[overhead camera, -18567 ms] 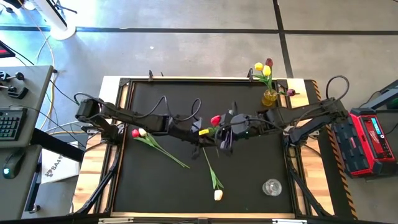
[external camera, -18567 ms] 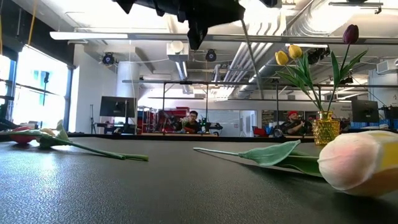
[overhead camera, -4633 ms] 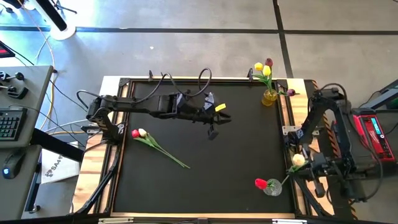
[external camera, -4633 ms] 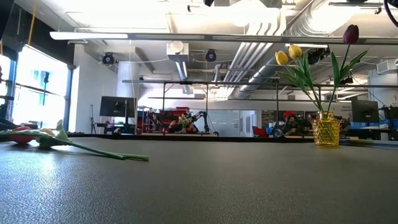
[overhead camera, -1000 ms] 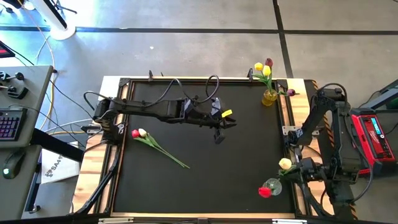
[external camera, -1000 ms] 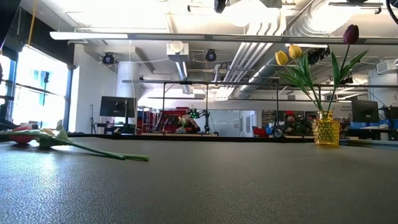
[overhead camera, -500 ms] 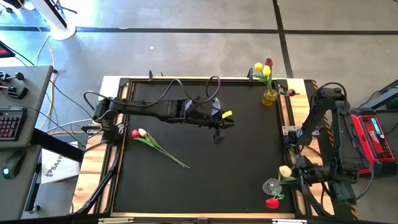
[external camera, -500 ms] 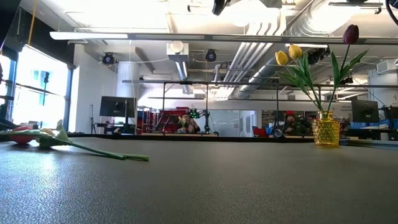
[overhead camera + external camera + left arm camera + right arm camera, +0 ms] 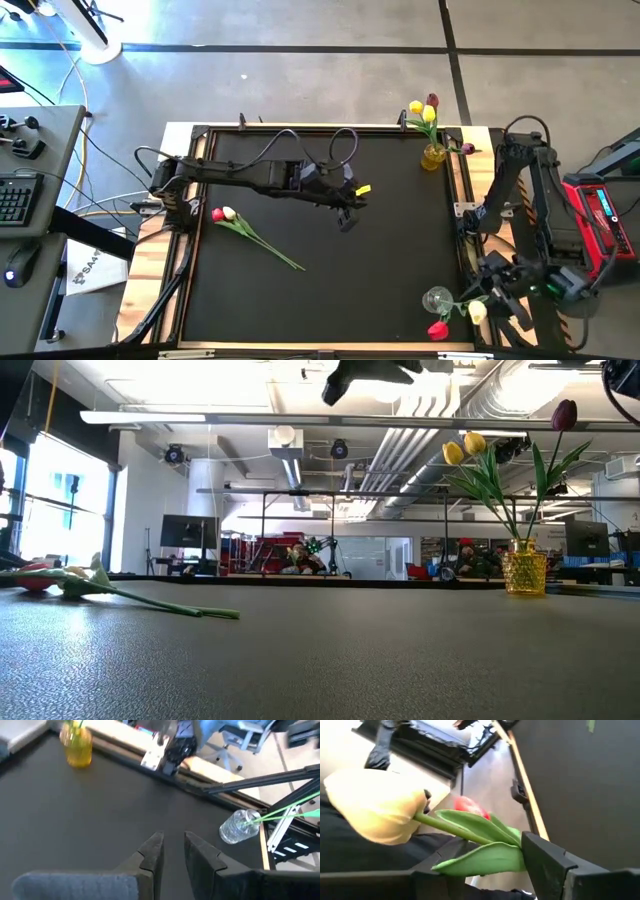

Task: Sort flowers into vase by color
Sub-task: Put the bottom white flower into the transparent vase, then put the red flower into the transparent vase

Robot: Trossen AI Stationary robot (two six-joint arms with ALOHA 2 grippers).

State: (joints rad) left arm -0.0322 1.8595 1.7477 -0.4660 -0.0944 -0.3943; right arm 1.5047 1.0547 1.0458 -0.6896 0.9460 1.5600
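Observation:
A clear glass vase (image 9: 437, 298) stands at the table's near right corner. A red tulip (image 9: 437, 329) and a cream tulip (image 9: 477, 312) lean out of it over the table's edge. My right gripper (image 9: 485, 865) is open beside that vase, with the cream tulip's leaf (image 9: 485, 857) between its fingers. A yellow vase (image 9: 433, 155) at the far right holds yellow and maroon tulips. A red and a white tulip (image 9: 222, 213) lie flat on the mat at the left. My left gripper (image 9: 345, 218) hovers over the table's middle, open by a narrow gap and with nothing in it. My right gripper has the cream tulip's leaf (image 9: 512, 855) between its open fingers, just below the head (image 9: 375, 810). The leaf's end reaches one finger (image 9: 545, 865); I cannot tell whether it touches. The stem runs on to the clear vase, outside the right wrist view.
A wooden frame (image 9: 470, 200) borders the black mat. A red case (image 9: 598, 228) sits beyond the right edge, and a keyboard desk (image 9: 20, 200) beyond the left. The mat between the lying tulips and the clear vase is bare.
The cream tulip's head has swung from the far side of the clear vase round toward the table's near right corner, with my right gripper going along. The red tulip's head has swung from the vase's left side to the near edge. My left gripper has tipped downward.

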